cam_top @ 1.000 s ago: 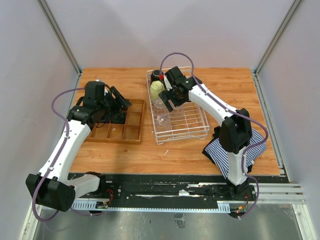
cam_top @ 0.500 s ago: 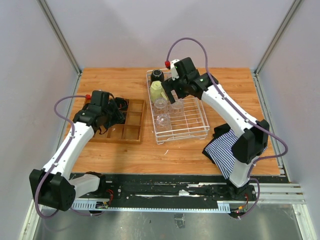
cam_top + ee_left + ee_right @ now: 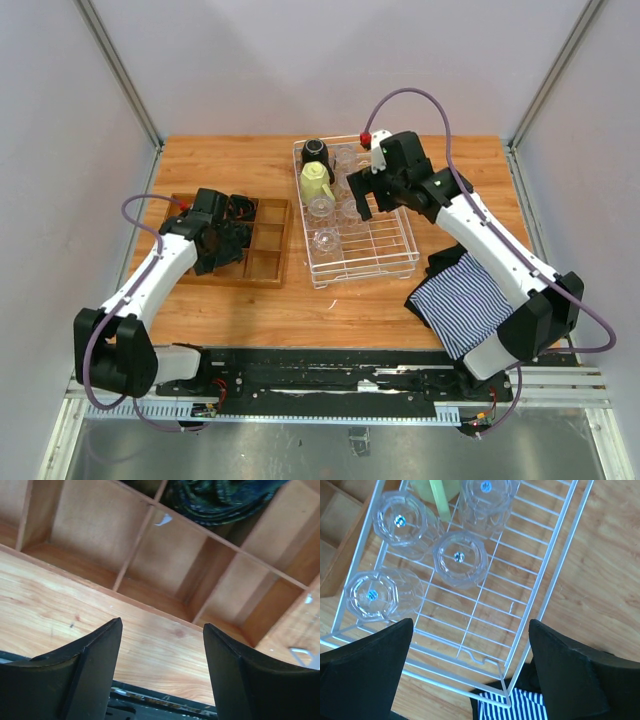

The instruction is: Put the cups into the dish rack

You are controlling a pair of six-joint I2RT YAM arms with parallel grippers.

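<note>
Plainly, the right gripper stands wide apart with nothing between its fingers, hanging over the rack — a white wire basket with raised sides, resting on the table. Just beyond the left fingertip sits one clear tumbler. Two more stand farther out, and a fourth lies past those, all faceted with thick bases. Whether they stand mouth up or mouth down I cannot tell. The pale yellow-green mug is beyond the tumblers, and the black mug sits in the rack's far corner, past it. Bare grid lies straight ahead of the right fingertip, and a striped cloth shows beneath the fingers, just outside the rack's near rim. The left gripper is also parted and holds nothing — it hovers over the near wall of the tray, a brown wooden box of open compartments. A dark bundle fills one compartment well ahead of the right finger.
</note>
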